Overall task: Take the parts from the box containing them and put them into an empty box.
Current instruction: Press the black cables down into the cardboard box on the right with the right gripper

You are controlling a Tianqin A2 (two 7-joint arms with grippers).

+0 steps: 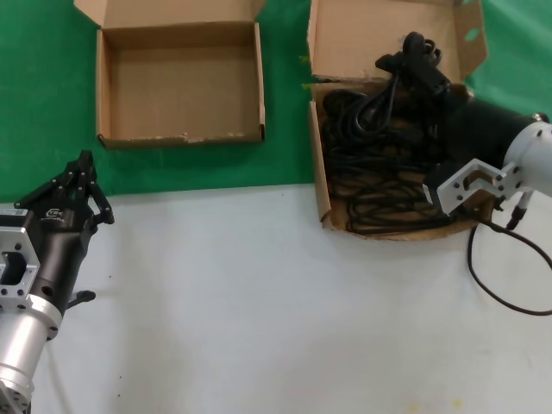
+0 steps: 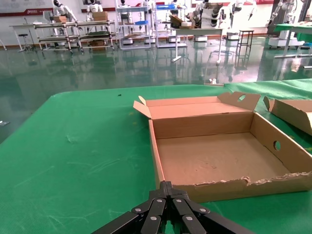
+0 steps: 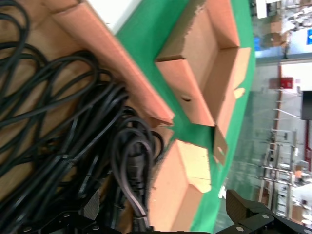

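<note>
- The right pincer (image 1: pixel 424 65) is reaching over the far part of the larger oblong box (image 1: pixel 321 185), which is sitting on the right side of the desk (image 1: pixel 259 302), straddling the edge between the green mat (image 1: pixel 285 129) and the white surface.
- In the right wrist view, the right pincer's fingers (image 3: pixel 243 209) are standing wide apart, with a looped cord and its moulded plug (image 3: pixel 131 180) lying in the gap between them; they are just starting to close.
- The power cords (image 1: pixel 379 172) are lying bundled in long loops inside the larger oblong box, filling most of its floor. Part of one bundle is rising up near the tall lid flap (image 1: pixel 379 30), just beside the right pincer.
- The smaller square box (image 1: pixel 181 82) is sitting on the green mat at the far left, well apart from the larger box. Its interior is showing bare cardboard, its short lid flap is folding back away from the robot, and its front edge (image 2: pixel 243 184) is looking frayed.
- The left pincer (image 1: pixel 82 177) is hovering well above the near left of the desk, just in front of the smaller square box. Its fingers (image 2: pixel 168 204) are meeting at the tips and are holding nothing.
- A thin black cable (image 1: pixel 504 285) is trailing from the right arm across the white surface.
</note>
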